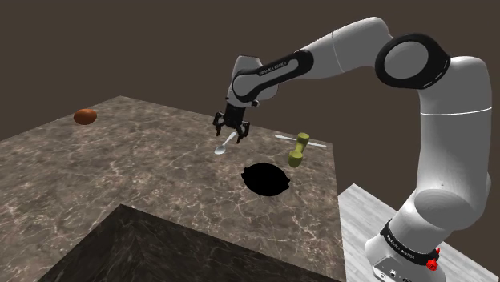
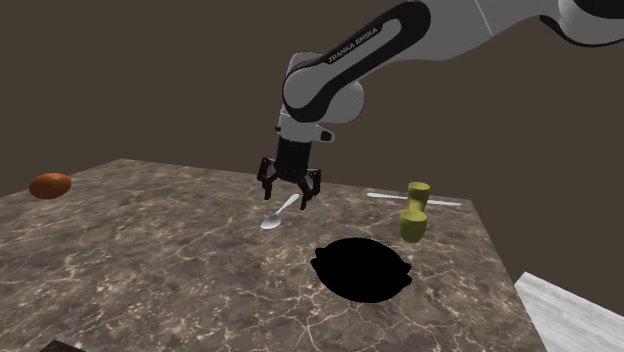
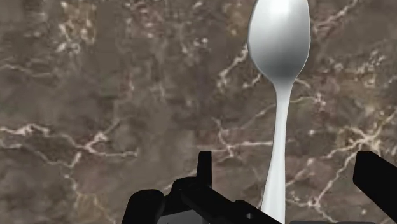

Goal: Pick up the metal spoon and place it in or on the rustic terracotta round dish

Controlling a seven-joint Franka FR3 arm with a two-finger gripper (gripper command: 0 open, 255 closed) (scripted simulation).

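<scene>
The spoon was seen lying, as far as could be judged, on the brown marbled counter, its pale bowl pointed away from the gripper and its handle running back between the two black fingers. The claw was spread wide: in the wrist view the handle passed between the fingers without being touched by either, so nothing was held. The grasping step was therefore judged to be in hand, with the lift and the carry not yet done. The round dish, drawn plain black, was set near the spoon, towards the stand. An olive-green dumbbell stood just beside the dish, a thin white rod lay behind it, and a reddish-brown object sat well apart at the far corner. The next move was judged to call for the fingers to be closed squarely on the narrow handle before any lift, since a thin, smooth handle could easily be tipped or let slip.
</scene>
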